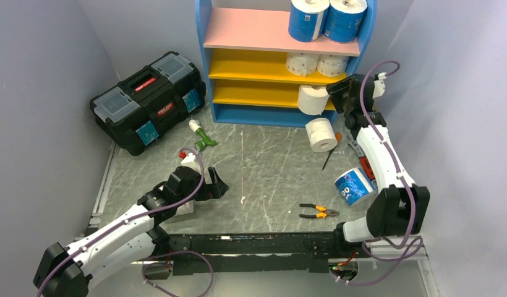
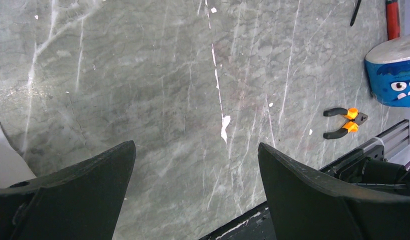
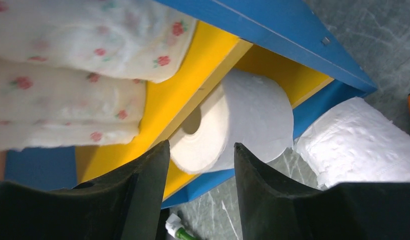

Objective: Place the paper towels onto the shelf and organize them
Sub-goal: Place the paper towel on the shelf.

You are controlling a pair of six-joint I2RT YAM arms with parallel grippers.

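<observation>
A plain white roll [image 3: 243,120] stands upright at the right end of the shelf [image 1: 204,49]'s lower yellow board. Its axis is roughly upright, one open core end shows to the right wrist camera, and it overhangs the front edge; the right gripper [image 3: 202,146] sits just right of it, jaws partly spread, nothing between them. Another white roll [image 1: 321,134] and a blue-wrapped roll [image 1: 354,185] lie on the grey marbled table [image 1: 263,167] near the right arm, with pale walls on three sides. The left gripper [image 2: 195,146] hovers spread wide over open marble at near left.
</observation>
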